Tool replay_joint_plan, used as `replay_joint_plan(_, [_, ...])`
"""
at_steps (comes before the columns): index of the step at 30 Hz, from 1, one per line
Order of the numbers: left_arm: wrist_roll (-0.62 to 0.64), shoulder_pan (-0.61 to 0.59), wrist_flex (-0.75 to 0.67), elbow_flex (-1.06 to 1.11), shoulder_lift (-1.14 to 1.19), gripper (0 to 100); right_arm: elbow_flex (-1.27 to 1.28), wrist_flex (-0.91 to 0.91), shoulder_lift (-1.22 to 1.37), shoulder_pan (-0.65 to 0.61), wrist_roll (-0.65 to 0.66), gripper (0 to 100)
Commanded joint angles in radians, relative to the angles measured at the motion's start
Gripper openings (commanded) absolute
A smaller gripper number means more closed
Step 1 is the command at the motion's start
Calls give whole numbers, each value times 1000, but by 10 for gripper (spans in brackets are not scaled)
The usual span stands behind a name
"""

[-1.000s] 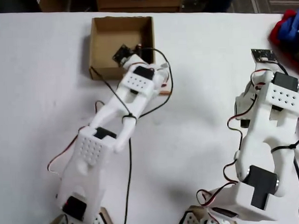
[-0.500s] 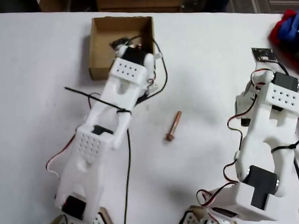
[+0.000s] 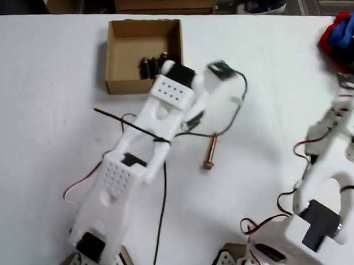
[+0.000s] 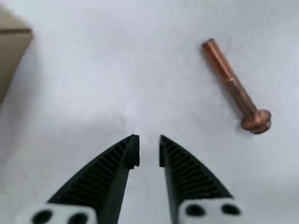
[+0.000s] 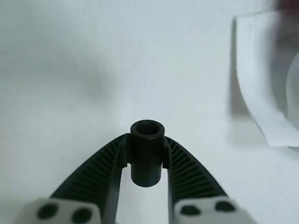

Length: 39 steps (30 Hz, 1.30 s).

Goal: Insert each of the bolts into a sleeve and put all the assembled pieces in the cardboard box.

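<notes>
**Two arms at a white table (image 3: 48, 114), one bolt not yet assembled.** The copper-coloured bolt with a flanged head (image 3: 210, 151) lies flat on the bare table. It is just beside the left arm (image 3: 148, 139) and apart from the open brown cardboard box (image 3: 117, 59). Its head points toward the arm bases and its shank toward the far edge.

A few dark cylindrical pieces (image 3: 153, 64) lie together inside the box against its near wall. You can take these as finished assemblies, though their detail is too small to confirm.

**Left wrist view.** The left gripper (image 4: 149, 150) hangs over the table. Its black ribbed fingers (image 4: 117, 172) are a narrow gap apart and hold nothing. The bolt lies ahead of the tips and off to one side, touching neither. The gripper would probably need to line up over the shank and widen before it could pick the bolt up.

**Right wrist view.** The right gripper (image 5: 145, 149) is clamped on a short black cylindrical sleeve (image 5: 147, 156). The sleeve is pinched across its sides, so its round bore faces the camera unobstructed. This grip appears chosen to present the hole for the bolt. You might keep the sleeve pointed this way until the shank enters.

**Judgement.** The step in hand is fetching the last loose bolt. The main risk is that the bolt rolls on the smooth table when it is nudged.
</notes>
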Motion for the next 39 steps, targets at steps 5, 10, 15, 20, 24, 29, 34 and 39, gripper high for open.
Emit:
replay_joint_plan(5, [-68, 115, 14, -38, -8, 232, -12, 12, -64, 265, 173, 20])
replay_joint_plan(10, [-64, 195, 14, -38, -6, 207, -15, 12, -64, 392, 267, 20])
replay_joint_plan(15, [86, 215, 9, -16, 57, 208, -15, 12, -64, 427, 292, 20])
replay_joint_plan(20, [285, 203, 9, -22, 170, 207, -15, 12, -64, 420, 292, 20])
replay_joint_plan(24, [410, 187, 9, -22, 203, 206, -15, 12, -64, 420, 292, 20])
replay_joint_plan(29, [439, 172, 5, -22, 195, 131, -15, 12, -64, 420, 292, 20])
replay_joint_plan(34, [442, 181, -12, -24, 195, 67, -15, 12, -62, 420, 292, 20])
replay_joint_plan(39, [443, 175, -15, -24, 203, 85, -15, 12, -62, 418, 292, 20])
